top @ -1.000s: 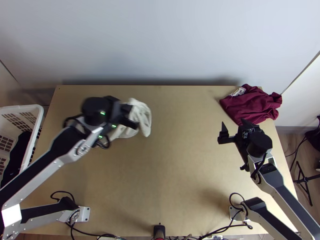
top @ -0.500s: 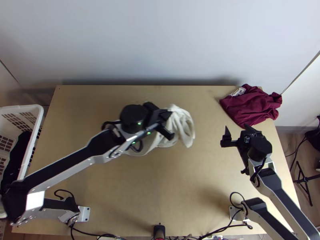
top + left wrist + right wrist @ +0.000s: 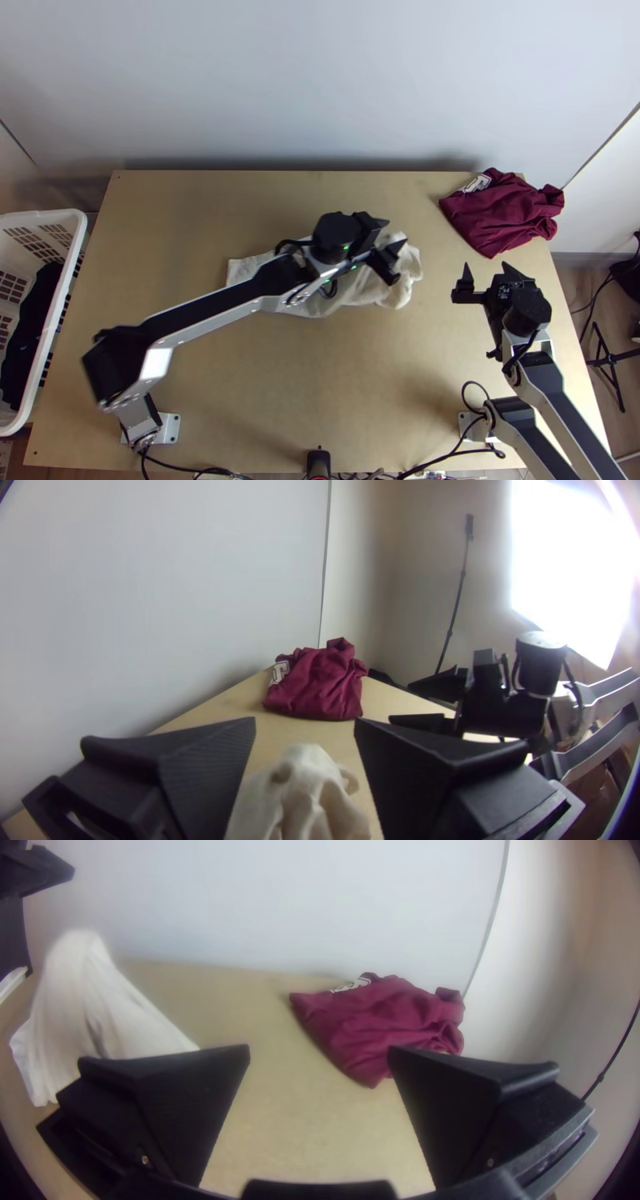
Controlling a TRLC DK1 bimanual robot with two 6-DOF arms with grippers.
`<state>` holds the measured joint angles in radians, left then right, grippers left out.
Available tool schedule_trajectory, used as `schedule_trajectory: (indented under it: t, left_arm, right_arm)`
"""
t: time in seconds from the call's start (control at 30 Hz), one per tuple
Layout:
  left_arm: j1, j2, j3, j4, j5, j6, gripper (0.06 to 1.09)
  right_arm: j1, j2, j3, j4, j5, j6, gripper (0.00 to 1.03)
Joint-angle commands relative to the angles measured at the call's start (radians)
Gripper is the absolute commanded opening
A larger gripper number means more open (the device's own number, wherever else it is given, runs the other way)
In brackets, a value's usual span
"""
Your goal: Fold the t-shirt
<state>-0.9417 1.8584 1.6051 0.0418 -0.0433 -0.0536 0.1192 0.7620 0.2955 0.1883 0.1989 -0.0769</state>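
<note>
In the top view, the cream t-shirt (image 3: 360,292) lies bunched and rumpled around the middle of the wooden table (image 3: 280,400), closer to the far edge than to the near one, its long side running roughly along the far edge. The left arm, based at the near left corner, slants up over it and hides part of it; the left gripper (image 3: 395,233) is above the right-hand end of the cloth, its two fingers spread apart. The right gripper (image 3: 487,268) is over the table near the right edge, between that edge and the t-shirt, fingers also apart. A maroon garment (image 3: 500,212) with a white patch (image 3: 478,184) sits crumpled at the far right corner, partly over the right edge. At the left edge stands a white basket (image 3: 76,256) with dark cloth (image 3: 28,336) inside. In the left wrist view, the left gripper (image 3: 305,720) has its fingers wide apart, with a raised, creased part of the t-shirt showing between them; the maroon garment is farther off on the table, near its far right corner. In the right wrist view, the right gripper (image 3: 319,1047) has its fingers well apart, with tabletop visible between them. The t-shirt rises there to a soft peak and slopes down in loose folds, a gap separating that peak from the left gripper's finger above.
</note>
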Motion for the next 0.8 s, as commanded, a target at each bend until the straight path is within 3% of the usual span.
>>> schedule_trajectory:
  t: [0.0,0.33,0.53,0.77]
  left_arm:
    - [0.04,0.191,0.134,0.007,-0.124,0.044,1.04]
    - [0.215,0.124,0.105,-0.059,-0.164,0.097,1.04]
    - [0.271,-0.094,-0.128,-0.14,-0.162,0.115,1.04]
    - [0.316,-0.271,-0.361,-0.155,-0.162,0.132,1.04]
  right_arm:
    - [-0.018,-0.01,-0.018,0.022,0.0,-0.006,0.96]
    - [0.01,-0.007,-0.027,0.025,-0.001,-0.003,0.96]
    - [0.138,0.0,-0.029,-0.029,-0.009,0.02,0.96]
    - [0.26,0.18,0.028,-0.03,-0.032,0.023,0.96]
